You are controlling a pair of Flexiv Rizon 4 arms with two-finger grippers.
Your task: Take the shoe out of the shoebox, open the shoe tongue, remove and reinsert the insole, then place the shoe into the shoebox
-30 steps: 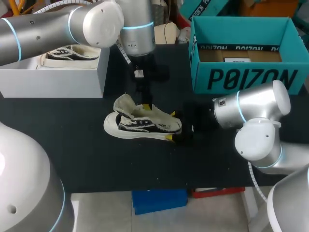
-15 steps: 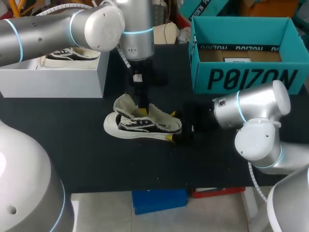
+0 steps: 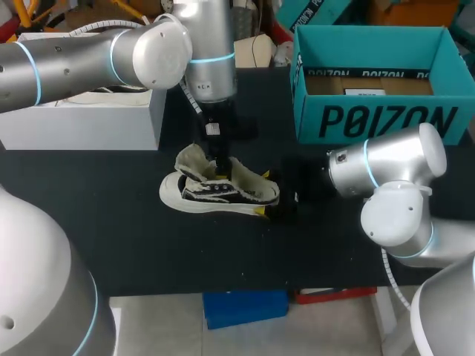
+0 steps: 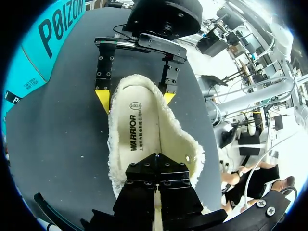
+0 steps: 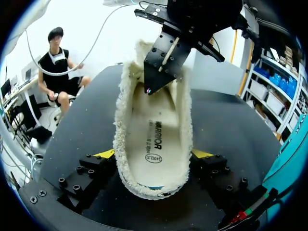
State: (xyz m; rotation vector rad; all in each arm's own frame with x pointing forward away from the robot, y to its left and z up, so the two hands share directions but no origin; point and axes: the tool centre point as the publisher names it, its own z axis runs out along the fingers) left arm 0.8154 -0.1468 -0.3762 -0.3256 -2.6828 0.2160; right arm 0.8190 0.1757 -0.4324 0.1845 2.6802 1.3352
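The left gripper (image 3: 220, 167) points down at a slant into the mouth of the cream fleece-lined shoe (image 3: 219, 194), at the tongue end. In its own wrist view its black fingers (image 4: 144, 174) are pressed together, and their tips are sunk out of sight against the printed cream insole (image 4: 144, 130). I cannot tell whether they pinch anything.

From the right, the right gripper (image 5: 153, 156) lies low on the table and clasps the heel. One yellow tip bears on each fleecy side, so the shoe is pinched between them. The left wrist view shows the same clasp (image 4: 135, 98) from the other end.

The shoe stands on its sole near the middle of the black table top (image 3: 223, 256), toe to the left and heel to the right, with its tongue folded up and back. The insole lies flat inside it.

An open teal cardboard shoebox (image 3: 371, 119) sits at the far right, well apart from the shoe. A white open box (image 3: 89, 122) sits at the far left, under the left arm.
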